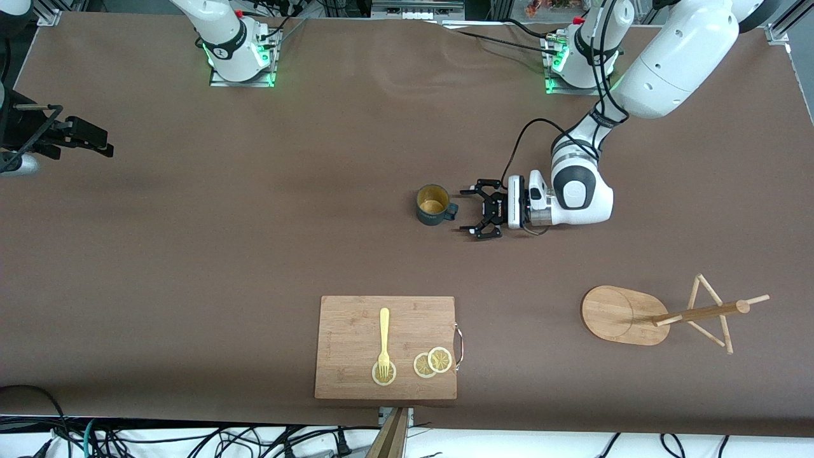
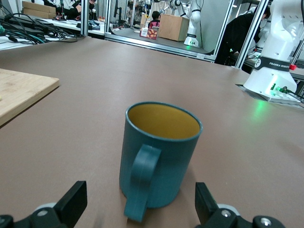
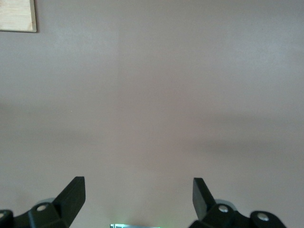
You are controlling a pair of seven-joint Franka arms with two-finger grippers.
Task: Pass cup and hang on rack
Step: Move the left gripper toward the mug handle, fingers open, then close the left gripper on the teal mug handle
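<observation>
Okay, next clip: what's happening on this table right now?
The left gripper sits low and open beside the cup, lined up with the handle that faces it, not gripping yet. The cup stands upright on the table. The right gripper waits open at its own arm's end of the table, over bare cloth. The rack stands nearer the front camera, no cup on it. A cutting board holds a fork and lemon slices.

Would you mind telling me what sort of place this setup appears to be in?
Most likely a robotics lab: two arms bolted to a table with cables along its edge, and the left wrist view shows another robot arm and cardboard boxes past the cup.
</observation>
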